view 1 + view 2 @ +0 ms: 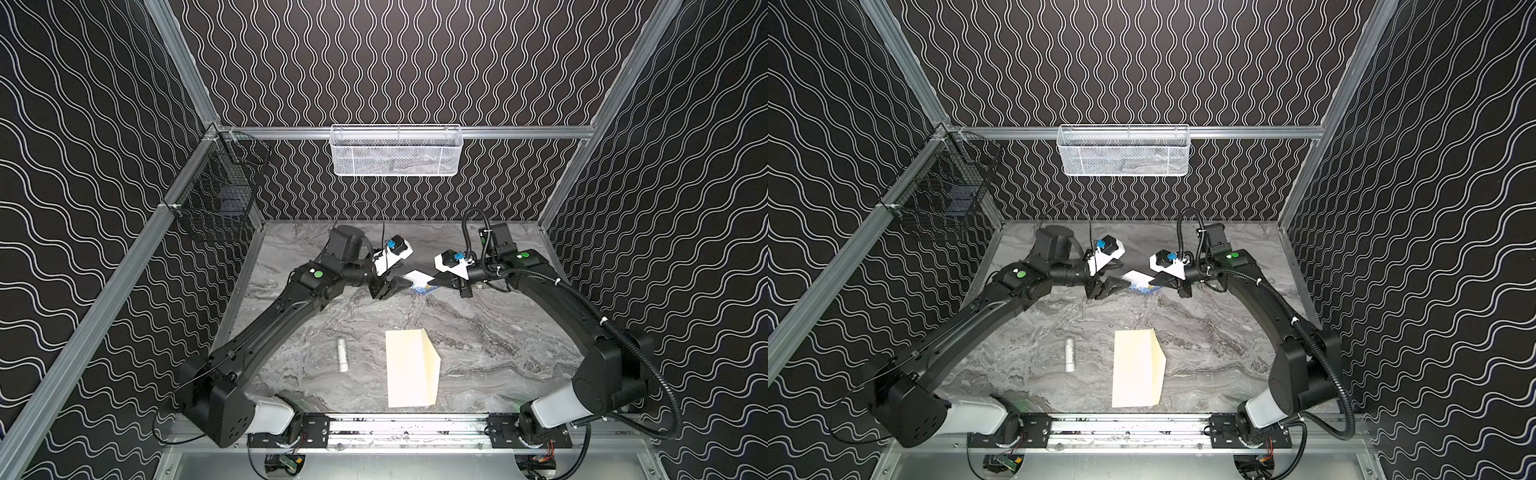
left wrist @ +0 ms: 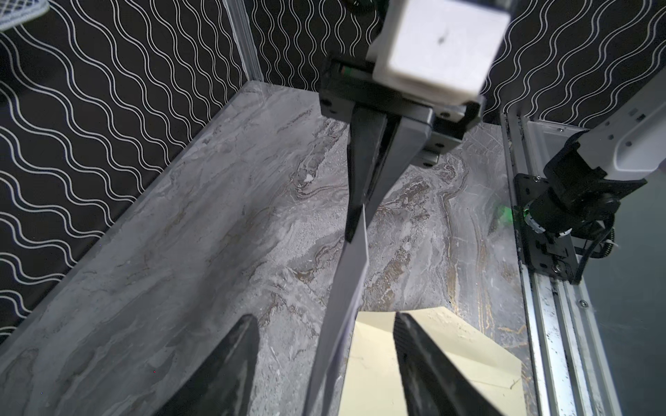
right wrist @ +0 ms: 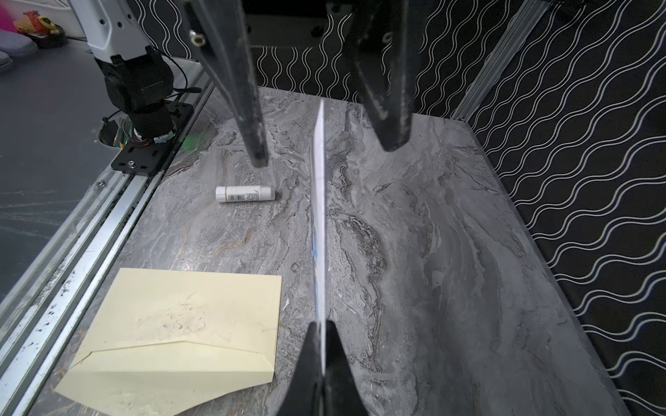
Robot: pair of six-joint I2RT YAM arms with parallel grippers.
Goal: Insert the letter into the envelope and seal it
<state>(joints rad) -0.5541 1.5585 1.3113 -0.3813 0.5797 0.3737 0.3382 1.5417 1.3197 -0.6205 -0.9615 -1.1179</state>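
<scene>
Left pincer [image 1: 406,284] spread, right pincer [image 1: 431,282] clamped

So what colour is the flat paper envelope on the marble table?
The paper envelope is pale cream-yellow, clearest in the right wrist view.

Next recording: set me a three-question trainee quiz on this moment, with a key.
1. Which gripper is clamped on the letter? A) left B) right C) neither
2. True or false: the fingers of the left gripper stand apart, either side of the letter.
3. Fill in: the envelope lies on the table with its flap ____.
Key: 1 B, right gripper; 2 true; 3 open.
</scene>
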